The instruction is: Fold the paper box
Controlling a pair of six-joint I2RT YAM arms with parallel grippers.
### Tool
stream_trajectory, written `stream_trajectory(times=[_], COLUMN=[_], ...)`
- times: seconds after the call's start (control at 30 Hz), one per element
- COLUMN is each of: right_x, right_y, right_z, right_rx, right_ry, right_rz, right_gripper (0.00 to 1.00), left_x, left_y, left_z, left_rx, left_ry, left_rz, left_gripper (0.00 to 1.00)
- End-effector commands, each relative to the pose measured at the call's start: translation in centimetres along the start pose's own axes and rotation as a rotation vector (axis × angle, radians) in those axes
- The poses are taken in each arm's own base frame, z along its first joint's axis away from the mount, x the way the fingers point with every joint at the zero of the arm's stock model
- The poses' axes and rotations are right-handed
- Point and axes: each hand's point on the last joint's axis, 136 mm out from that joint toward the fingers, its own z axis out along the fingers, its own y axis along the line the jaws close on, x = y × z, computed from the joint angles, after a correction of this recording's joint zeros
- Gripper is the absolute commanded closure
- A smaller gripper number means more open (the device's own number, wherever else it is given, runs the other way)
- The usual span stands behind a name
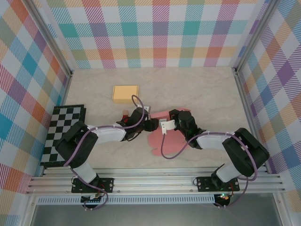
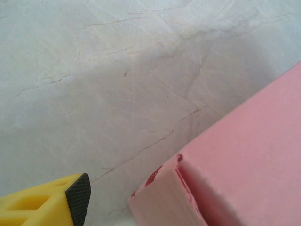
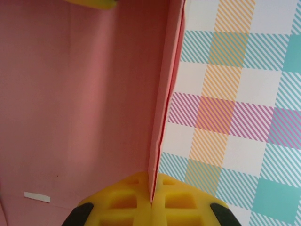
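Aluminium rails (image 1: 155, 181) run along the near edge of the table (image 1: 211, 94) and carry both arm bases. From there the two arms reach inward and meet over the middle of the marbled surface, where the pink paper box (image 1: 157, 140) lies, partly under the wrists.

The right gripper (image 1: 165, 125) is pinched tight on an upright wall of the box. In the right wrist view its yellow fingers (image 3: 127, 202) press together with the thin pink panel edge (image 3: 157, 141) rising from between them, the box's inner face (image 3: 75, 94) spreading to the left, and a small white strip (image 3: 36, 197) on the pink near the bottom.

The left gripper (image 1: 151, 125) sits just beside the box on its left side. In the left wrist view one yellow finger with a black pad (image 2: 77, 197) hangs over bare table, apart from a folded corner of the box (image 2: 178, 162). Its partner is hidden, but the gripper stands more than half open.

A black-and-white checked board (image 1: 63, 132) lies by the left wall. Farther back, a flat yellow box (image 1: 125, 93) rests on the table, well apart from the pink one. Plaid walls (image 1: 155, 33) close the space.
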Motion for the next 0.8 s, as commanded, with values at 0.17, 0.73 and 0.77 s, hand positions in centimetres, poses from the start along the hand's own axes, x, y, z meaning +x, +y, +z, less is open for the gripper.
stream_trajectory(times=[0.17,0.73,0.77], right_x=[-0.7,-0.3,-0.3], right_y=[1.4,-2.1,-2.5], right_z=[0.3,-0.8,-0.8], right_rx=[-0.05,-0.069,-0.074], right_ry=[-0.032,-0.004,-0.001], right_rz=[-0.001,0.207,0.242], right_gripper=[1.0,0.97,0.96], left_x=[-1.6,-1.2,-1.2], left_y=[-0.2,2.3,2.5], left_z=[0.6,0.2,0.1], left_rx=[-0.036,-0.326,-0.335], left_ry=[-0.044,0.031,0.03], left_rz=[0.017,0.253,0.261], left_gripper=[0.34,0.88,0.89])
